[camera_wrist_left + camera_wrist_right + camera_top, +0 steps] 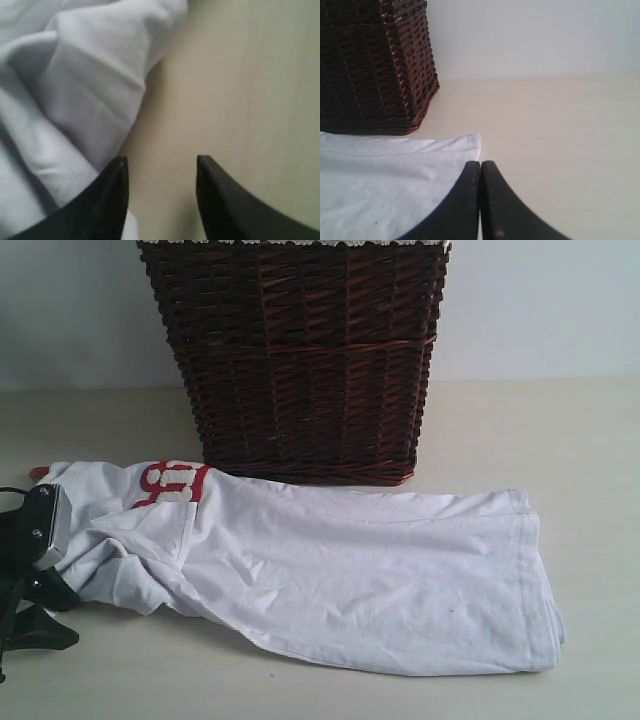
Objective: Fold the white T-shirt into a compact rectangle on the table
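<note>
As left gripper point(161, 160) gapes, white T-shirt point(75, 100) lies just beside.

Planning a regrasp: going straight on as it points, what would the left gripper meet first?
Probably the table, bare ahead of the left gripper, fingers open; the white T-shirt lies beside. Depth unclear.

The left end effector point(160, 162) sits low at the left edge of the exterior view, dark jaws standing apart with a clear gap. The right end effector point(481, 165) has its jaws pressed together.
</note>
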Robot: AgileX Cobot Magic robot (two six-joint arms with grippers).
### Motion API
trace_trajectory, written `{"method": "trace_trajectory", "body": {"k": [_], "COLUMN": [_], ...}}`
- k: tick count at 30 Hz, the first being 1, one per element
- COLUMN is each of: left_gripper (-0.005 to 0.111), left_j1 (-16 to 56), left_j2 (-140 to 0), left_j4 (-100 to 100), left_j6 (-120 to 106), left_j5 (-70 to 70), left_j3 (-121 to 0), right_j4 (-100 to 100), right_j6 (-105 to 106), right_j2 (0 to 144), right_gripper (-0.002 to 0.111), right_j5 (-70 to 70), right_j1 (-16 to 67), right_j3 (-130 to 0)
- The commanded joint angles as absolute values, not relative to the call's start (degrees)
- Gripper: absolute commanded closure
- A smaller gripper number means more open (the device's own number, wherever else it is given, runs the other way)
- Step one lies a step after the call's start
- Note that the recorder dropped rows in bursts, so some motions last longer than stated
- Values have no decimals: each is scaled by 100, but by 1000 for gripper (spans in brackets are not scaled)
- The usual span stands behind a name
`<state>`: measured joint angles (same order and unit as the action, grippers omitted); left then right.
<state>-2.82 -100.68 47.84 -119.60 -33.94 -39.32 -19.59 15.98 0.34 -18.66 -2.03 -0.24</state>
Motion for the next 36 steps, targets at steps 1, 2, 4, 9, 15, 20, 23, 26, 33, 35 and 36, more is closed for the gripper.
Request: {"method": "trace_trajectory", "body": {"k": [1, 2, 4, 9, 15, 20, 23, 26, 33, 35, 36], "left_gripper": [63, 63, 63, 63, 63, 63, 65, 79, 107, 107, 107], "left_j1": [-216, -216, -216, -207, -164, 86, 214, 253, 253, 253, 253], "left_j2": [-10067, -10067, -10053, -9964, -9955, -10091, -10250, -10303, -10239, -10024, -9900], "left_j4": [4871, 4901, 4986, 5555, 5938, 6005, 6302, 6452, 6491, 6465, 6440], "left_j6": [-12021, -12021, -12021, -12021, -12021, -12021, -12021, -12021, -12021, -12021, -12021], "left_j5": [-3138, -3138, -3124, -3124, -3124, -3098, -2959, -2667, -2365, -2365, -2376], "left_j3": [-3868, -3868, -3868, -3868, -3868, -3868, -3868, -3868, -3868, -3868, -3868], "right_j4": [-1956, -1956, -1956, -1956, -1956, -1956, -1956, -1956, -1956, -1956, -1956], "right_j6": [1630, 1630, 1630, 1630, 1630, 1630, 1630, 1630, 1630, 1630, 1630], "right_j2": [0, 0, 0, 0, 0, 0, 0, 0, 0, 0, 0], "right_gripper": [108, 108, 108, 108, 108, 108, 108, 108, 108, 108, 108], "right_j5": [-1833, -1833, -1833, -1833, -1833, -1833, -1833, -1833, -1833, -1833, -1833], "right_j1": [-199, -199, -199, -199, -199, -199, -199, -199, -199, -199, -199], "right_j3": [0, 0, 0, 0, 0, 0, 0, 0, 0, 0, 0]}}
